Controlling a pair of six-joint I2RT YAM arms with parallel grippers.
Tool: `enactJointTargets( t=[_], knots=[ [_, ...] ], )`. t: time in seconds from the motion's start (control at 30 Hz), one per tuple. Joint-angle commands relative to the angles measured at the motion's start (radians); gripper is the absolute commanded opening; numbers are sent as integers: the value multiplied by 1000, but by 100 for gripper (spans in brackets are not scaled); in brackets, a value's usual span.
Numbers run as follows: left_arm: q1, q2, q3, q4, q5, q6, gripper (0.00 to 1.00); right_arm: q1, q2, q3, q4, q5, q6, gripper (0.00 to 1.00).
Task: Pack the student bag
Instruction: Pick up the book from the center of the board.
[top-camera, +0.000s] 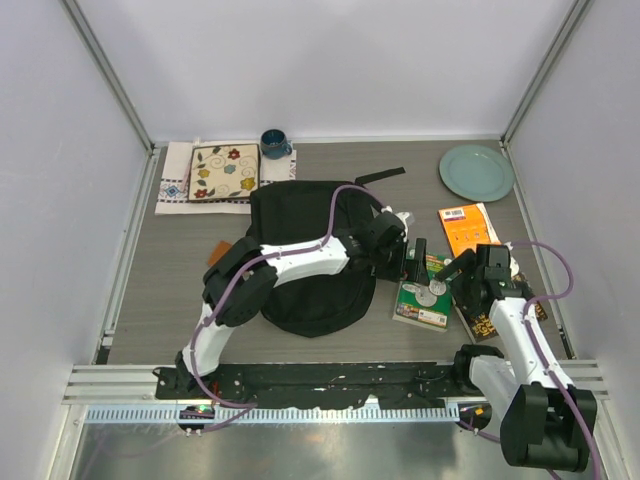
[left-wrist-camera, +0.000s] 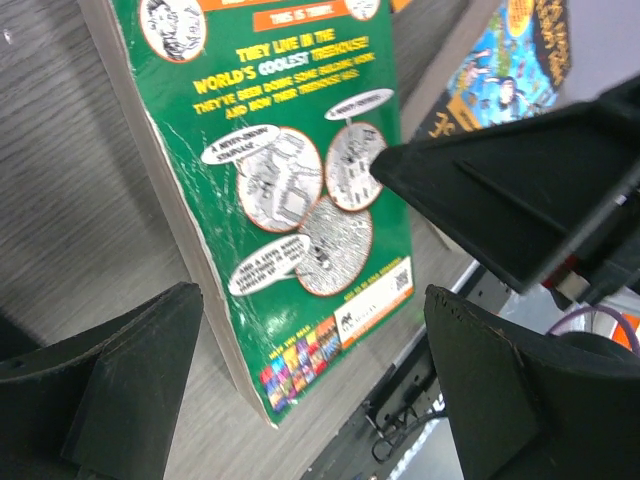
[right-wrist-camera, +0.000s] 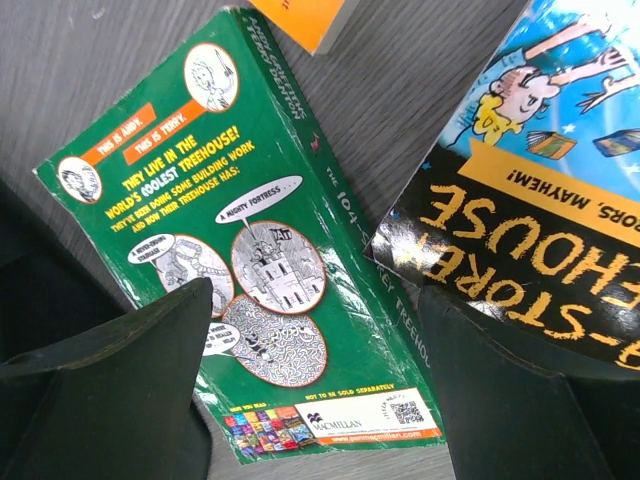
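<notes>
black fabric fills the middle of the grey wood-grain table (top-camera: 160, 290): the student bag (top-camera: 312, 302) lies flat there, a soft rounded backpack with one strap trailing toward the back right. the left arm stretches across the top of it, from the near left to the bag's right edge.

just right of the bag lies a green paperback (top-camera: 424, 300) (left-wrist-camera: 290, 200) (right-wrist-camera: 250, 270), back cover up, with cartoon bubbles and a barcode. the left gripper (top-camera: 412, 258) (left-wrist-camera: 310, 400) hangs over it with its jaws spread wide and nothing between them; in its wrist view the book runs through the gap below the two black fingers (left-wrist-camera: 120, 390). whether the tips touch the cover cannot be told.

the right gripper (top-camera: 466, 272) (right-wrist-camera: 315, 390) is close beside it, also gaping wide and empty. below it, the green paperback sits on one side and a second book (top-camera: 482, 322) (left-wrist-camera: 500, 70) (right-wrist-camera: 530, 190), dark with yellow lettering and a blue cartoon cover, on the other; that book's corner overlaps the green one's spine edge.

an orange book (top-camera: 466, 228) (right-wrist-camera: 305, 20) lies just behind these two. at the back right is a pale green plate (top-camera: 476, 172). at the back left, a floral tile (top-camera: 223, 172) rests on a white embroidered cloth (top-camera: 172, 188), with a dark blue mug (top-camera: 274, 144) just beside them.
</notes>
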Motion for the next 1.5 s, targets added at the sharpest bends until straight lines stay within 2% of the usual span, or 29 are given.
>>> enactJointTargets(
  t=[0.0,0.23,0.37,0.53,0.57,0.63,0.77,0.93,1.0,1.1,1.13,1.27,1.33,1.47],
  knots=[
    [2,61,54,25,11,-47,95,-7,33,-29,80,-63,-19,89],
    [2,112,51,-9,0,-60,93,-9,72,-56,122,-102,-27,87],
    [-14,127,68,21,66,-58,72,-9,70,-66,137,-126,-27,82],
    [-35,132,126,36,118,-55,55,-9,69,-94,184,-208,-11,72],
    [-41,129,134,38,124,-55,48,-9,61,-100,194,-235,-7,69],
    [-44,115,153,38,124,-55,40,-9,52,-108,208,-249,2,67],
    [-47,91,177,41,129,-57,36,-7,32,-109,211,-266,9,64],
    [-46,80,202,24,136,-44,35,-9,41,-114,215,-274,7,64],
    [-47,94,208,5,132,-43,30,-9,44,-114,217,-278,4,64],
    [-47,121,211,-2,150,-52,10,-9,42,-111,218,-280,5,64],
    [-47,126,209,-4,153,-57,0,-7,38,-108,220,-283,5,64],
    [-46,117,194,-16,134,-43,0,-9,7,-86,203,-284,4,71],
    [-49,82,193,-31,127,-12,0,-9,-10,-59,171,-269,4,77],
    [-47,-6,241,-103,91,72,0,-9,-77,30,88,-219,1,83]
  ],
)
